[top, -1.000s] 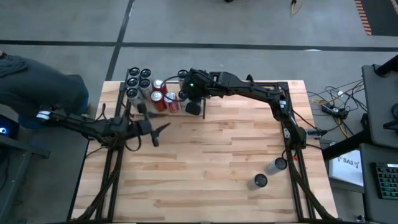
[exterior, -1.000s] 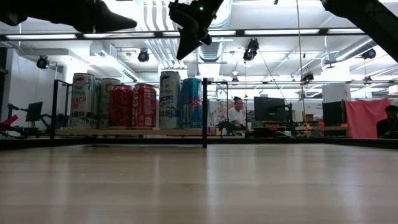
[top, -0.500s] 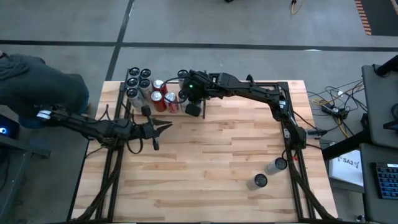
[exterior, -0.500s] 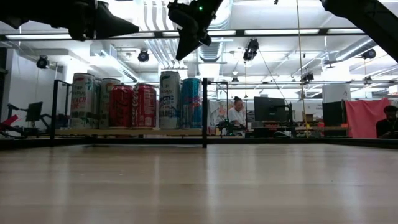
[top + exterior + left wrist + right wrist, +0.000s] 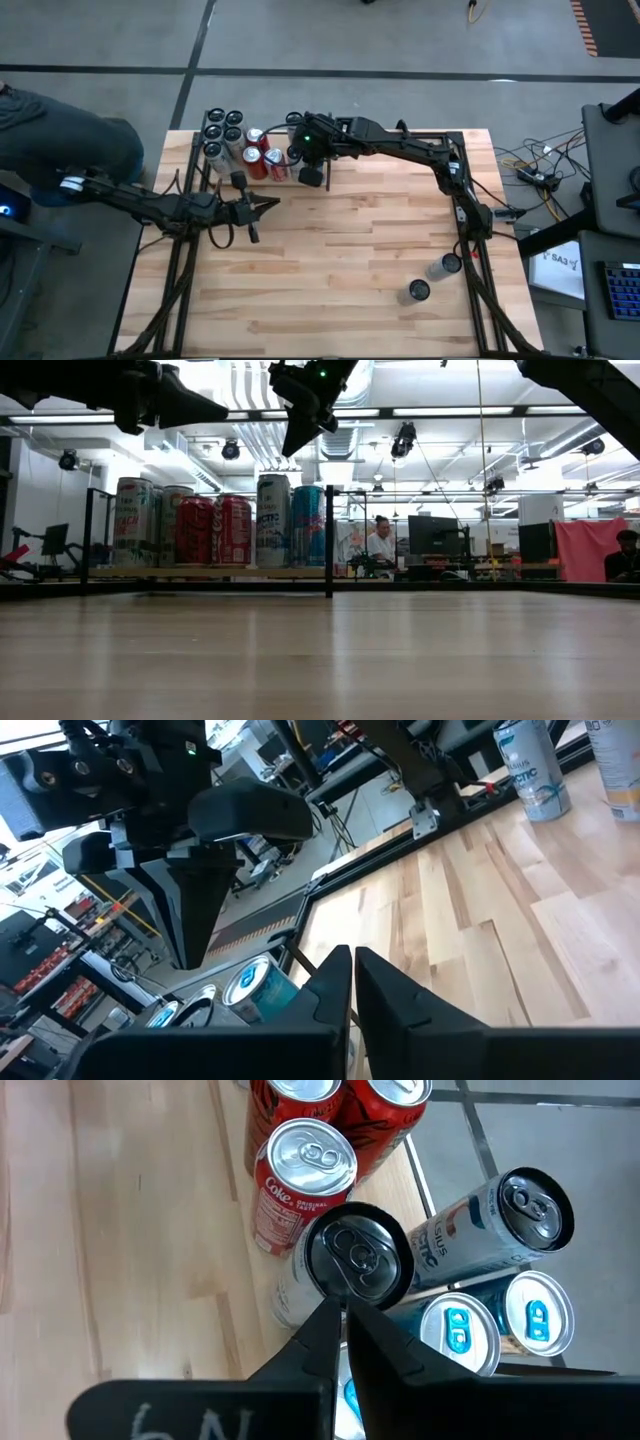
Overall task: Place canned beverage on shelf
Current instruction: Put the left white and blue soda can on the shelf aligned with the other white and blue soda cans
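Pale plywood shelf [image 5: 215, 150] already carries a cluster of cans. My left gripper [image 5: 268, 204] hovers beside it with fingers clenched on nothing, and my right gripper [image 5: 345, 1318] likewise. Two loose cans [image 5: 430, 280] wait across the desk [image 5: 340, 270]; I'd approach them with fingers spread wide.

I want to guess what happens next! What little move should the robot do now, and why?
Probably the right gripper, shut and empty above the cans crowded on the pale plywood shelf, should lift away toward the two dark-topped metal cans standing near the right arm's base. They are not on the shelf yet. The left gripper hangs shut beside the shelf.
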Controlling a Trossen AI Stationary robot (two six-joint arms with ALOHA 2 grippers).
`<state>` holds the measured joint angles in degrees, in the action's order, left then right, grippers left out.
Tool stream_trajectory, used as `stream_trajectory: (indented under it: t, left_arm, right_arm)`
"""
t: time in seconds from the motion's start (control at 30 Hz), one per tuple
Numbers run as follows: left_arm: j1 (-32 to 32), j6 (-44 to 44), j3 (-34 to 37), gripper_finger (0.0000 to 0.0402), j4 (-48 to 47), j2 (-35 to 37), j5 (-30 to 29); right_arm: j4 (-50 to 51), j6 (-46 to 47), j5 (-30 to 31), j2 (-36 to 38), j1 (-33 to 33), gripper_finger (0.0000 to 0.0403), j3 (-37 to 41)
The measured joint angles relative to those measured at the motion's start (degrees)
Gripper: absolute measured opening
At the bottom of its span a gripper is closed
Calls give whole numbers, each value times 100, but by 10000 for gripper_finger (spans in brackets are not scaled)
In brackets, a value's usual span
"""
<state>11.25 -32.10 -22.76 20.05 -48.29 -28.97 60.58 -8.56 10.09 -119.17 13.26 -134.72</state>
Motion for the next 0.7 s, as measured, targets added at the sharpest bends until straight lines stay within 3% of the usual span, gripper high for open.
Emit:
stream_trajectory:
  t: [0.7]
  left_arm:
    - [0,-20,0,1,2,-2,2]
  right_arm:
    - [4,61,-2,0,-105,13,0]
